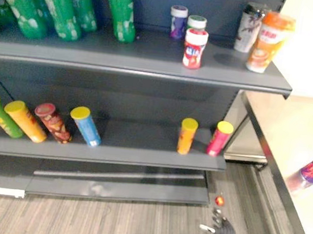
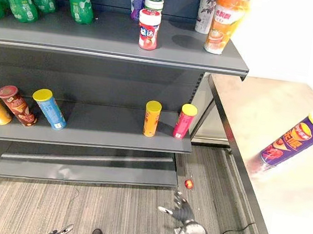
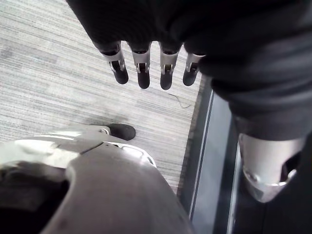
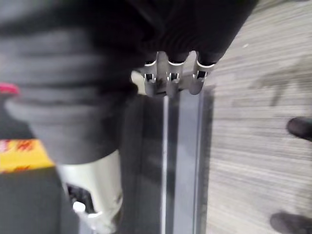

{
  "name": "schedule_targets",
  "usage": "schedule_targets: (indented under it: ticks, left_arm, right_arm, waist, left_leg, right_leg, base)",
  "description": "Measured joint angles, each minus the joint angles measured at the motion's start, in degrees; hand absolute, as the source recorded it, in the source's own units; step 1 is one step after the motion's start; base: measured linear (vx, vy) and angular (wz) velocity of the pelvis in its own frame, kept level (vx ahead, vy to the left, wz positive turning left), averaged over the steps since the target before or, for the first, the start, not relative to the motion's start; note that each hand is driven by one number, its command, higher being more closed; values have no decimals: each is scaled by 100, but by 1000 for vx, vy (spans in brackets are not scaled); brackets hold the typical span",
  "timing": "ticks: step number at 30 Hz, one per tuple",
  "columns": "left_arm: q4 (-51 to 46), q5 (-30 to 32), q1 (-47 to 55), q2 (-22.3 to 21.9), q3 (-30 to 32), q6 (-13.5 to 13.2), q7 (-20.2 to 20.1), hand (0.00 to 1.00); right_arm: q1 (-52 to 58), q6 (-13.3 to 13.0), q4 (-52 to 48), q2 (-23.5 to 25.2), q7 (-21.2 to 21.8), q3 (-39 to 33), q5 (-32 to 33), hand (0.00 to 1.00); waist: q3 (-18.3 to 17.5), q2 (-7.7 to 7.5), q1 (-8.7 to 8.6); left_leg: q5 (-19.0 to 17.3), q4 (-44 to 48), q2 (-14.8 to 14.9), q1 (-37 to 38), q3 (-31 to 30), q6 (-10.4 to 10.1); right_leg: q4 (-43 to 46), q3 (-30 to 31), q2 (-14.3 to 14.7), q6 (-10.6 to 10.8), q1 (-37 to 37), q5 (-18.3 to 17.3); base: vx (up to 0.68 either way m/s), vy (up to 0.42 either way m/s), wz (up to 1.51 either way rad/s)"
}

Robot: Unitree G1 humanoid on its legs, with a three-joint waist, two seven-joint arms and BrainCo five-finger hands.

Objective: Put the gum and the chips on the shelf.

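Nothing legible from where I stand. The purple chips can (image 2: 293, 139) on the desk (image 2: 249, 105) at 3 o'clock and the red gum jar (image 2: 148, 29) on the top shelf (image 2: 97, 38) at 12 o'clock carry lettering, too small to read.

Empty left hand (image 3: 209, 34) above a grey striped carpet floor (image 3: 58, 83).
Its silver, dark-tipped fingers (image 3: 142, 68) point straight, slightly apart, touching nothing. On the side of the silver thumb (image 3: 268, 165), a dark grey metal shelf base (image 3: 217, 185) borders the carpet.
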Motion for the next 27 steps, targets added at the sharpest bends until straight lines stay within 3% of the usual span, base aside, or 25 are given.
schedule_targets:
  ticks: [10,20,22,24,27]
  left_arm:
    - [3,125,6,-6,-80,-45,-4,0]
    - [78,-163,4,-9,-102,-121,-17,0]
    - [78,-278,-10,-9,-104,-121,-29,0]
    - [80,-364,-46,0,-103,-129,-68,0]
    - [116,-362,-99,-37,-25,-130,-93,0]
  right_arm:
    - [-103,20,1930,250,-246,-1359,355,0]
    - [-116,-10,2305,388,-341,-1863,573,0]
    - [-122,-8,2448,395,-348,-2058,589,0]
    - [-83,3,2499,382,-352,-2449,699,0]
    - [-2,10,2423,433,-351,-3102,804,0]
  waist:
    - [0,57,-43]
    - [104,67,-70]
    - [131,32,-91]
    - [286,43,-202]
    - [382,175,-249]
  left_leg:
    - [-88,0,-13,98,14,-32]
    - [-173,37,-18,353,56,-11]
    - [-304,223,2,352,147,24]
    - [-902,1326,100,34,204,47]
    - [-1282,2003,183,-144,547,107]
  right_leg:
    - [0,-10,-15,39,100,-67]
    - [74,16,-28,74,312,-191]
    - [390,64,-71,96,212,-365]
    - [1098,193,-190,135,-23,-724]
    - [1256,580,-178,256,-236,-694]
  base:
    - [47,0,0]
    - [8,3,-1]
    - [8,27,-9]
    - [-5,26,-17]
    - [0,95,-62]
